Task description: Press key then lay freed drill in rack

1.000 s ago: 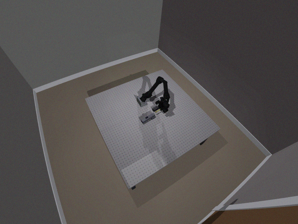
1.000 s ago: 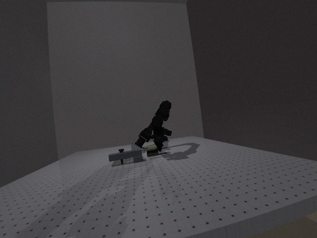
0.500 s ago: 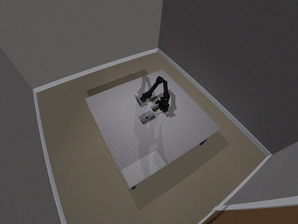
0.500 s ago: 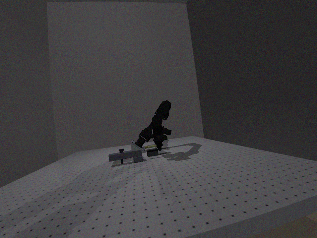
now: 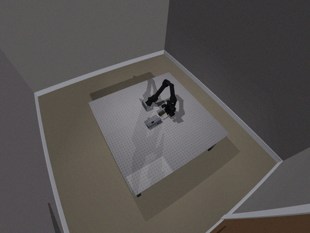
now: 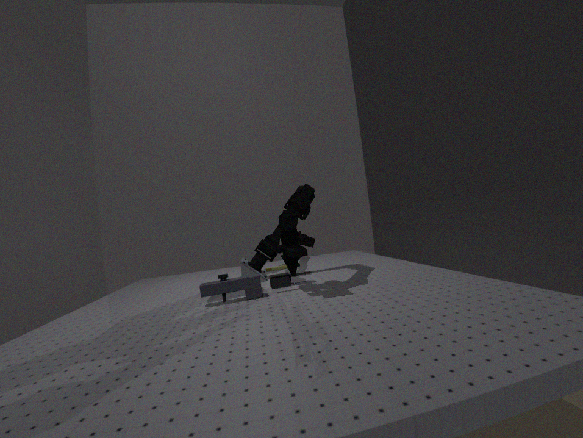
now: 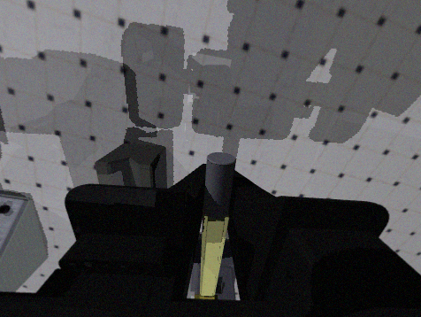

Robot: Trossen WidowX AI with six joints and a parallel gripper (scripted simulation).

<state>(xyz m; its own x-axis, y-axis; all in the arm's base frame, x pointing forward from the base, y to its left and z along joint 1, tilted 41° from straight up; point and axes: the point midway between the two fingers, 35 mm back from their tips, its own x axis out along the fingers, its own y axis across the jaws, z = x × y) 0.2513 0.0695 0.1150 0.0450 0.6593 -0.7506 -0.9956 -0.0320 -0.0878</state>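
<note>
The claw (image 5: 165,113) (image 6: 293,272) (image 7: 214,170) is closed around the drill (image 5: 163,114) (image 6: 277,268) (image 7: 213,261), whose grey shank and yellow length show between the dark fingers. The drill is out of the grey block (image 5: 155,120) (image 6: 233,285), held in the claw. The small dark key (image 5: 152,122) (image 6: 223,277) stands in that block. Near the block sits a dark notched holder (image 5: 160,112) (image 6: 280,281) (image 7: 133,164), its lower part hidden in the wrist view. The drill's far tip is hard to make out.

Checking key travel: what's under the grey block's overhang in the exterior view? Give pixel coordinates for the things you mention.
The key's (image 5: 152,122) (image 6: 223,277) lower end shows below the grey block (image 5: 157,119) (image 6: 232,284); its middle is hidden inside.
</note>
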